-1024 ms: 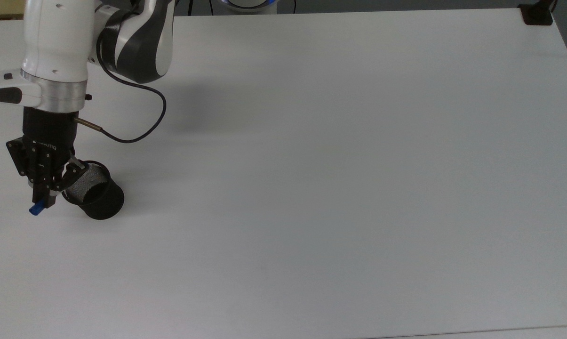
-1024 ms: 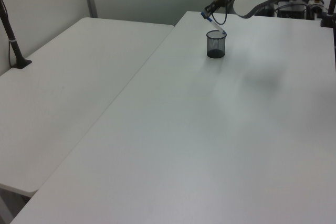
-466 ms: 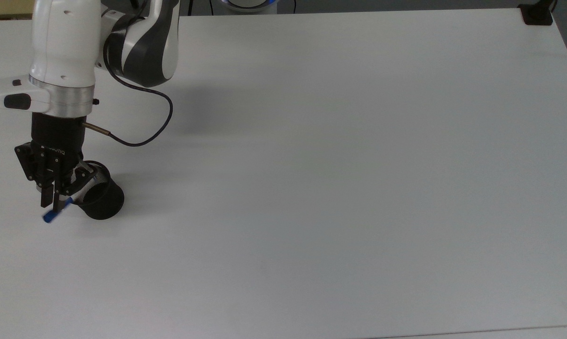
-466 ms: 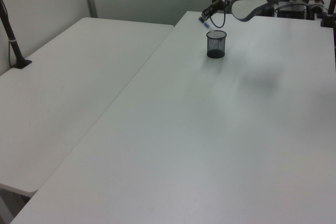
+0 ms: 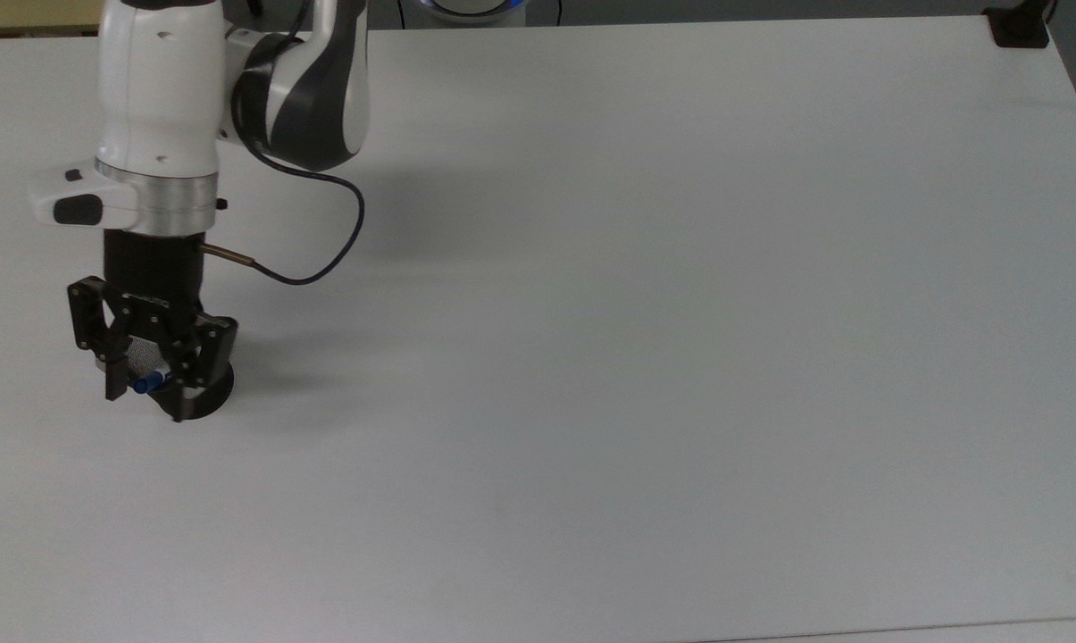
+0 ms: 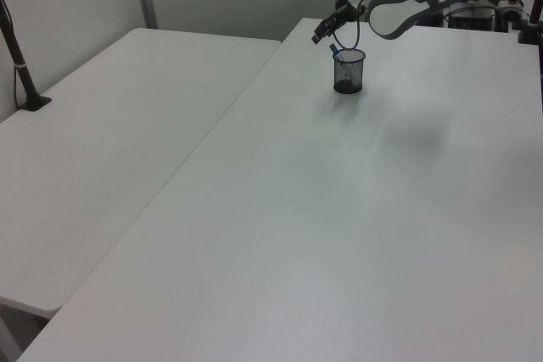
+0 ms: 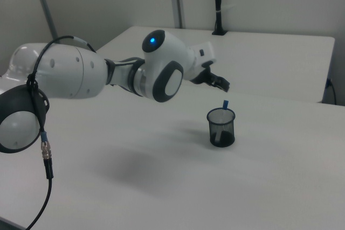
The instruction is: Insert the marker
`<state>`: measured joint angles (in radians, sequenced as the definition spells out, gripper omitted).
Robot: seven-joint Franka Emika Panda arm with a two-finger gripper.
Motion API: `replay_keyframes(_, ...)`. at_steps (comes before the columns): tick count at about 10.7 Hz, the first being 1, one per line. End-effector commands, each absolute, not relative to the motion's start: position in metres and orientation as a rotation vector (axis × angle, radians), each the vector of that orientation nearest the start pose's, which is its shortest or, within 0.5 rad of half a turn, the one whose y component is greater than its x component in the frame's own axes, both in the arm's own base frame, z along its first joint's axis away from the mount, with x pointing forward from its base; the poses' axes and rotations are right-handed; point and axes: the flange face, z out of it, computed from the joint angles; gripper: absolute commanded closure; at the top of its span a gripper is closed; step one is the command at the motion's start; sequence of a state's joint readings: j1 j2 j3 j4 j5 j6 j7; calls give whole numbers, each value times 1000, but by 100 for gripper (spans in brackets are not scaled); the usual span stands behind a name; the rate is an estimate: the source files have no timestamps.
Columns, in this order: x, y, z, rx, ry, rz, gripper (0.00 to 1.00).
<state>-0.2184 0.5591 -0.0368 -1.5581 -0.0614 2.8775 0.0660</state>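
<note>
Marker (image 7: 225, 104) sits in the mesh cup (image 7: 221, 127), gripper (image 5: 149, 379) spread open, so lift straight up without snagging it.

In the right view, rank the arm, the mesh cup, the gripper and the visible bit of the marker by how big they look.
1. Arm, though it is nearest the camera.
2. Mesh cup.
3. Gripper, partly hidden, so unsure against the cup.
4. Marker, just its blue end above the rim.

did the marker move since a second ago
Yes. The white marker with blue cap went from tilted in the fingers beside the black mesh cup to standing inside it, blue end above the rim; the open gripper hovers above.
</note>
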Motion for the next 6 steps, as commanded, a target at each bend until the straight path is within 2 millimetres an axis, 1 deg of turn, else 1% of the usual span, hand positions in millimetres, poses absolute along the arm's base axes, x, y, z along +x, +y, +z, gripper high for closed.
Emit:
replay_keyframes(1, 727, -100, 439, -3026, 252, -1025, 0)
replay_keyframes(2, 723, -71, 450, -3057, 193, -914, 0)
replay_keyframes(4, 702, -23, 484, -3108, 98, -695, 0)
replay_keyframes(6, 671, 9, 519, -3153, 26, -472, 0)
